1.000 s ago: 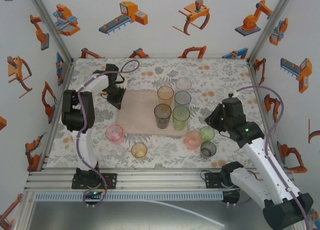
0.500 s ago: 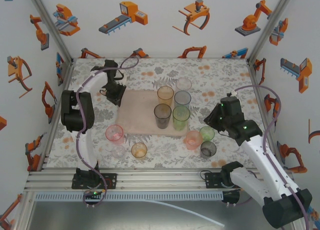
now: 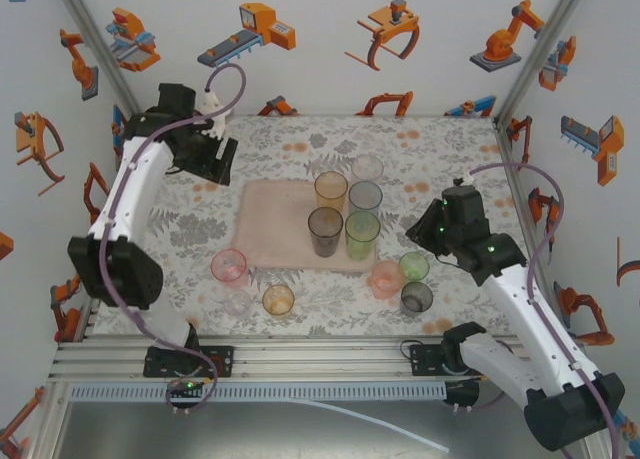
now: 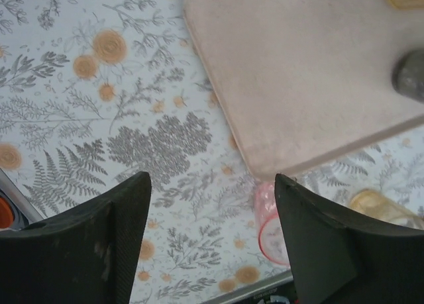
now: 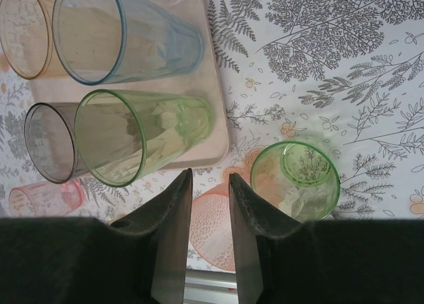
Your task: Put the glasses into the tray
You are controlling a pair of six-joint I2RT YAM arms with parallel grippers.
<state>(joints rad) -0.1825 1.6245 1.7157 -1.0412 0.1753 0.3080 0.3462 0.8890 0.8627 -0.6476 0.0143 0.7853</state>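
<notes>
The pale pink tray lies mid-table. On its right part stand a tall amber glass, a blue one, a smoky one and a tall green one. A clear glass stands at the tray's far edge. On the cloth are a pink glass, a short amber glass, a peach dotted glass, a short green glass and a short smoky glass. My left gripper hangs open and empty, high at the far left. My right gripper hovers over the peach glass, its fingers a narrow gap apart and holding nothing.
The floral cloth covers the table, with walls on three sides and an aluminium rail along the near edge. The left wrist view looks down on the tray's near-left corner and the pink glass. The tray's left half is bare.
My left arm has lifted away from the tray's left edge and risen almost straight up. My right gripper has barely moved.
</notes>
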